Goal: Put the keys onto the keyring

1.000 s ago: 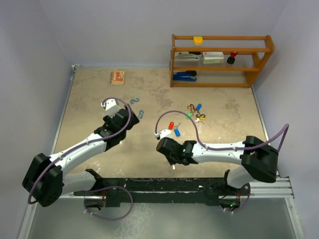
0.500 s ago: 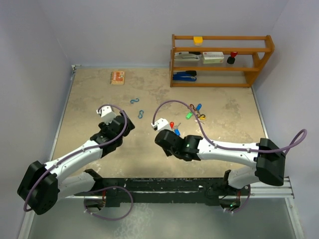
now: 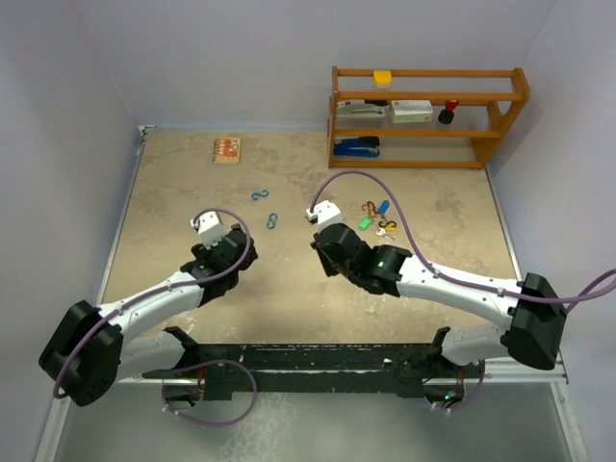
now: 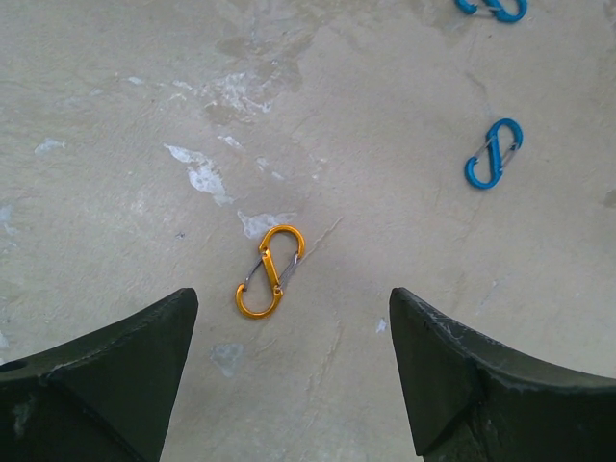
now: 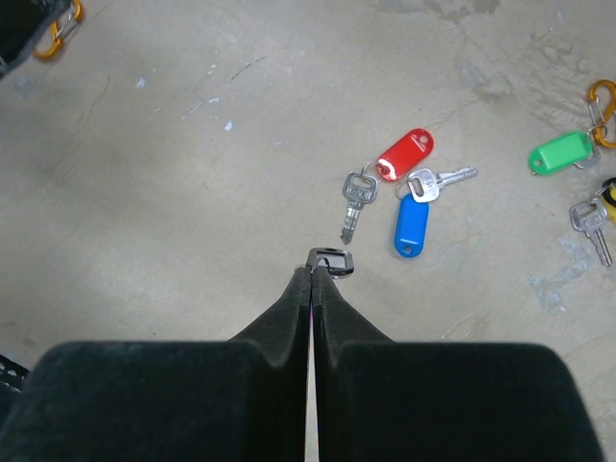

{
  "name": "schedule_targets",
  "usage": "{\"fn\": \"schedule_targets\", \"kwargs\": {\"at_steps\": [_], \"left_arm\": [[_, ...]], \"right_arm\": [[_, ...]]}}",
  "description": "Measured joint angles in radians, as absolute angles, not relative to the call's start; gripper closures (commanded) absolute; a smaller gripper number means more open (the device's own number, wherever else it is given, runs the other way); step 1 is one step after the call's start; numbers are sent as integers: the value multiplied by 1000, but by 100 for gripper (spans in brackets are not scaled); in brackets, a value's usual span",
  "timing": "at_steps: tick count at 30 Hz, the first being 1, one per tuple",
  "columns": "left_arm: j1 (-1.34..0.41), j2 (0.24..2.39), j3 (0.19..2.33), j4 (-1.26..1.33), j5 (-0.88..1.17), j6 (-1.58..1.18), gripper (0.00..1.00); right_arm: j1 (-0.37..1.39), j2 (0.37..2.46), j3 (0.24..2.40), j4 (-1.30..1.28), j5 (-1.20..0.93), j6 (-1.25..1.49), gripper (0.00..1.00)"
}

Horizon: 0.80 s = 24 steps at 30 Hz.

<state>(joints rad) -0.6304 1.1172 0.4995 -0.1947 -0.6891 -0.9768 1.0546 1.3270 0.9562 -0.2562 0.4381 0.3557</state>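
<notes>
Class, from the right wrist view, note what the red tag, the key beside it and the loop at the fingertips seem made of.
Red tag: likely glossy plastic, smooth with a highlight. Key: bare silvery metal, bright glints. Loop: dark, thin, perhaps metal wire; too small to tell.

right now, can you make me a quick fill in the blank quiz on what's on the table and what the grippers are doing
1. The clip lying between the fingers of the open left gripper is ___ in colour.
2. The right gripper is ___ on a small dark loop at its tips.
3. Next to the red-tagged key, the other tagged key has a ___ tag.
4. The left wrist view also shows ___ blue clips farther away.

Missing words: orange; shut; blue; two
</notes>
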Motion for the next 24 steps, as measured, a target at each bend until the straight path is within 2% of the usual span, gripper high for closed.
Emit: {"fn": "schedule_targets", "kwargs": {"at_steps": [24], "left_arm": [[-630,1356,499,-95,-726,-968,31]], "right_arm": [[1031,1306,957,-224,397,327,100]]}}
